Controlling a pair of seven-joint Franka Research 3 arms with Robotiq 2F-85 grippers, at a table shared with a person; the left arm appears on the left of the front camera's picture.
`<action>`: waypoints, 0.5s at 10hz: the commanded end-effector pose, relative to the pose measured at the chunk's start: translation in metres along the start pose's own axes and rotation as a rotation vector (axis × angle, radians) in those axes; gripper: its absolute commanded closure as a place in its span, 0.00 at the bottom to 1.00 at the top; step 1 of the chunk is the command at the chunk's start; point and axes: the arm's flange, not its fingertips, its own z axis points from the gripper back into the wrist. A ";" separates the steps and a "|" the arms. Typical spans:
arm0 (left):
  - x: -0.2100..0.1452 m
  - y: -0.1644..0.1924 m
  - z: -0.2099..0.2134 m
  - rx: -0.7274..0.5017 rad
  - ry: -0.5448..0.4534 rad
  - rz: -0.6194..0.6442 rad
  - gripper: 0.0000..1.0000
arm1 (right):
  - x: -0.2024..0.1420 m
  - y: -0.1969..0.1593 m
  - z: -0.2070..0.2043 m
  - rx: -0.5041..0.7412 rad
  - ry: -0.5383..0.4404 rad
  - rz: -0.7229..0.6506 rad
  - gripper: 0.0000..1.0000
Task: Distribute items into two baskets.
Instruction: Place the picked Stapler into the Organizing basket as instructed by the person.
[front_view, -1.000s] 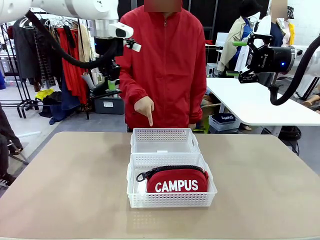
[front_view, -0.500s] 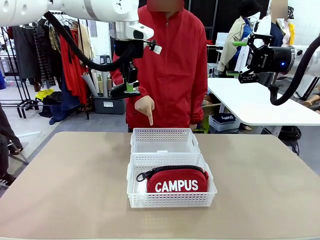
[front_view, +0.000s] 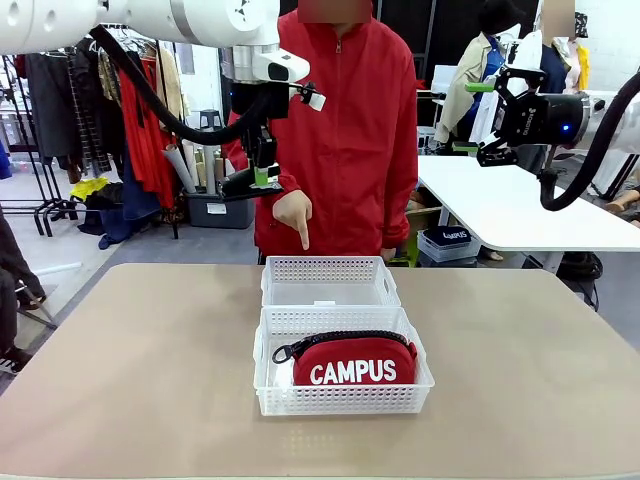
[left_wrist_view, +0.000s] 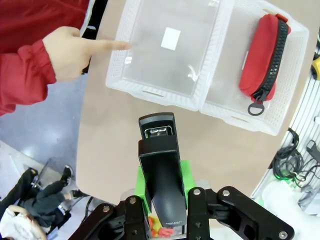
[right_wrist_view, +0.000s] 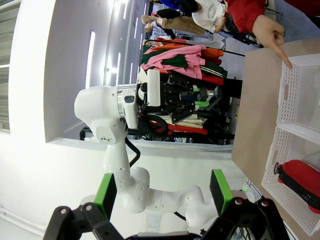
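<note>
The left gripper (front_view: 258, 178) hangs above the table's (front_view: 140, 370) far edge at about 11 o'clock from the baskets, its green pads (left_wrist_view: 143, 186) clamped on the black stapler (left_wrist_view: 161, 170) — the stapler juts out past the fingertips. Two white baskets sit end to end at mid-table. The far basket (front_view: 327, 268) holds nothing but a small white label; the near basket (front_view: 342, 399), touching it at 6 o'clock, holds the red pouch (front_view: 355, 362). The person's hand (front_view: 292, 214) points a finger down at the far basket's 11 o'clock corner. The right gripper (front_view: 484, 117) is up at 2 o'clock, well clear of the table — jaws spread wide, holding nothing.
</note>
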 end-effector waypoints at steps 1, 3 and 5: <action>0.000 0.001 0.001 0.001 -0.001 0.002 1.00 | 0.000 0.003 -0.001 -0.001 -0.004 0.006 0.00; 0.010 0.007 -0.018 -0.017 -0.013 -0.103 1.00 | 0.000 0.003 -0.001 -0.001 -0.004 0.006 0.00; 0.034 0.009 -0.044 0.055 -0.063 -0.184 1.00 | 0.000 0.003 -0.001 -0.001 -0.004 0.006 0.00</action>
